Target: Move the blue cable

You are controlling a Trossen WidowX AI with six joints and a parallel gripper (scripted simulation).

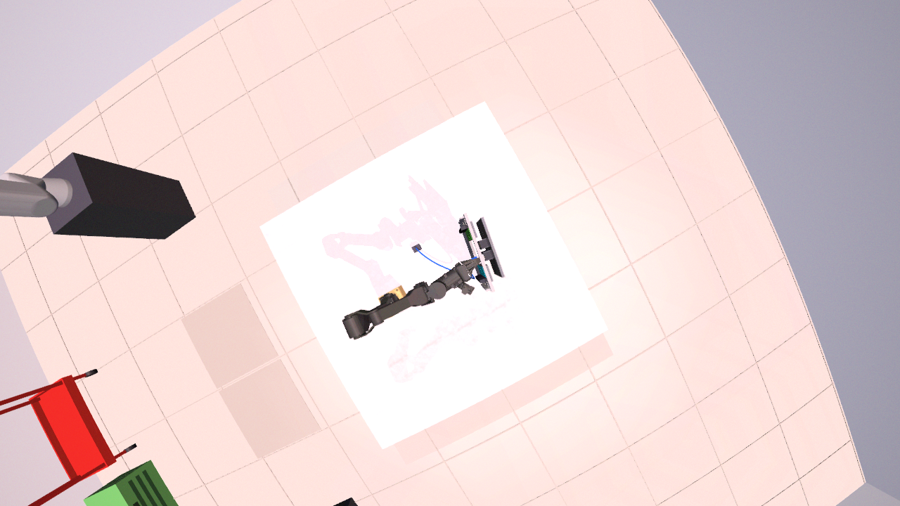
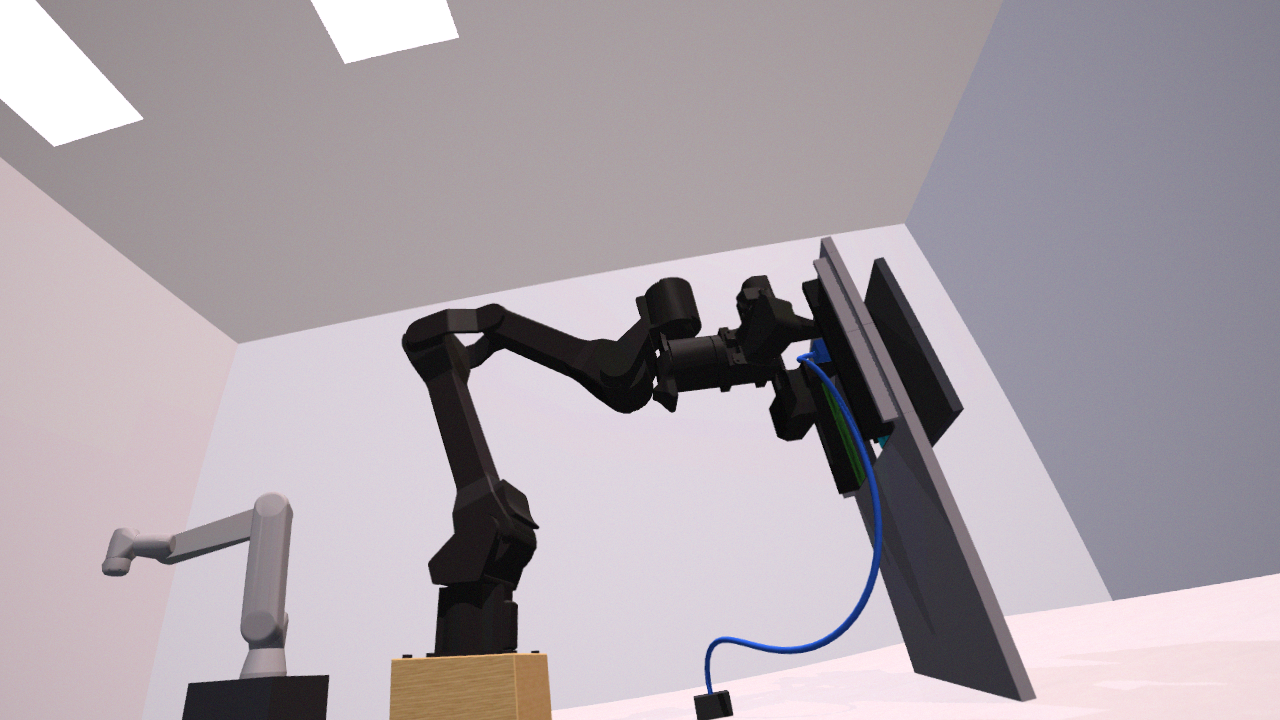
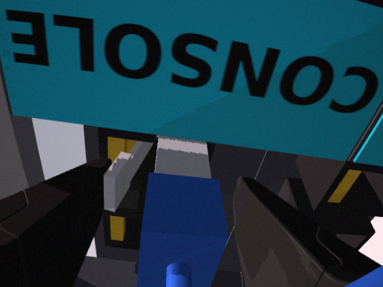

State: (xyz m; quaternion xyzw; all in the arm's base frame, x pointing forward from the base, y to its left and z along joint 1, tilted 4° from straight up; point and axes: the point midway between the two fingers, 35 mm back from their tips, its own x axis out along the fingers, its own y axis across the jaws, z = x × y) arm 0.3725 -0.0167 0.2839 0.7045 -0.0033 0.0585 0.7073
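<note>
The blue plug [image 3: 183,211] sits at a port below a teal label reading CONSOLE upside down [image 3: 132,104] in the wrist view, its clear front end at the port. I cannot tell which server this is. The plug's pale tab [image 3: 109,191] sticks out on its left side. My gripper [image 3: 174,180] [image 2: 816,362] is open around the plug. The left fingertip is right at the tab, contact unclear; the right finger stands with a gap beside the plug. The blue cable [image 2: 875,537] [image 1: 432,260] hangs from the plug and runs down to a black block [image 2: 713,704] [image 1: 416,246].
An upright grey panel [image 2: 948,555] carries the server hardware, with a green strip [image 2: 841,429] below the plug. Another teal-labelled unit with a yellow contact [image 3: 345,186] is at the right in the wrist view. A grey arm [image 2: 268,555] stands far off at the left.
</note>
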